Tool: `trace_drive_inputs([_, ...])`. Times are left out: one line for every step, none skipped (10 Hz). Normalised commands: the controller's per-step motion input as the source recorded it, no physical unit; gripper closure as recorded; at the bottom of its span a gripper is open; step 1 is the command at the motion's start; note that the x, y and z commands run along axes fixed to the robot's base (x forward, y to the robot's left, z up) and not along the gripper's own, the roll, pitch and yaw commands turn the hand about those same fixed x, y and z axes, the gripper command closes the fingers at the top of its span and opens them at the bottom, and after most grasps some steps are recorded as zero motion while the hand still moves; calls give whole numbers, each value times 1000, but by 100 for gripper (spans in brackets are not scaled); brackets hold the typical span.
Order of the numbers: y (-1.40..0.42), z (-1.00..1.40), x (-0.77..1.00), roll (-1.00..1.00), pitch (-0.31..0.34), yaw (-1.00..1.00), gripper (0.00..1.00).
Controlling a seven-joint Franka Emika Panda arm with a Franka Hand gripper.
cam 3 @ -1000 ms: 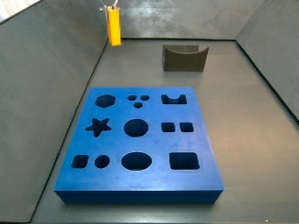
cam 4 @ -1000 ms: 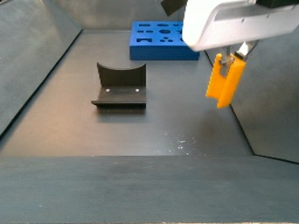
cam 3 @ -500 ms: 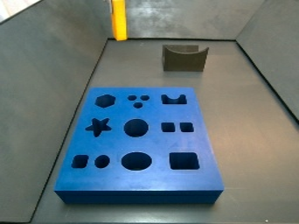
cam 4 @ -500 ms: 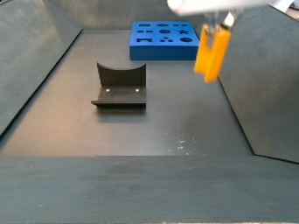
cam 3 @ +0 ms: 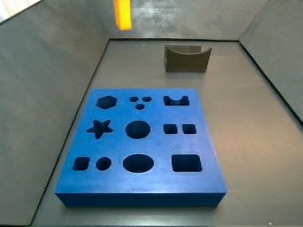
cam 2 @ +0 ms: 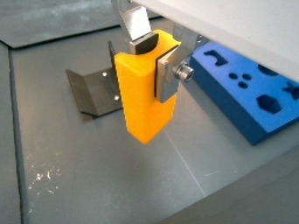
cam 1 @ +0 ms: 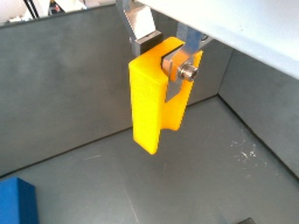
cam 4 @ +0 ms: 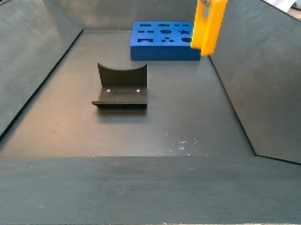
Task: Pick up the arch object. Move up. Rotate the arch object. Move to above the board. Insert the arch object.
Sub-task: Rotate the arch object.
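Wrist views both show the gripper (cam 1: 170, 54) with its jaws clamped on the arch object (cam 1: 156, 103), gripped near its upper end so most of the yellow-orange block hangs free below the silver plates, well clear of the floor. So the pick is done, and I'd say we're in the move-up step, with the rotate coming next. The board (cam 3: 141, 146) lies flat with its cutouts facing up, and the arch object is well apart from it, up near the far wall in a side view (cam 3: 123, 11) and over toward the fixture (cam 3: 186, 58) end of the enclosure rather than above the board. My guess for the next move: turn the block so its outline matches the arch cutout (cam 3: 178, 101), then carry it across until it's directly over that cutout before lowering. Some stuff is hard to read, though. The gripper itself is out of frame in one side view and mostly so in the other, and the top of the block is cropped there too (cam 4: 210, 25). Only one corner of the board shows in a wrist view (cam 1: 17, 203). I can't make out the arch notch on the block from any angle, so I can't tell which way it currently faces.
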Motion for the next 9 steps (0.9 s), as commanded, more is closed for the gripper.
trace_drive_inputs([-49, 481, 22, 4, 78, 25, 100])
trace_drive_inputs([-38, 397, 17, 8, 76, 27, 100])
trace_drive_inputs([-24, 230, 13, 15, 79, 30, 100])
trace_drive_inputs([0, 0, 0, 18, -19, -1000, 100])
trace_drive_inputs([11, -118, 10, 19, -24, -1000, 100])
trace_drive_inputs([23, -94, 21, 17, -43, -1000, 100])
trace_drive_inputs([20, -61, 20, 17, -55, -715, 100])
trace_drive_inputs([19, -54, 19, 16, -56, -490, 100])
trace_drive_inputs([18, -44, 18, 16, -52, -279, 100])
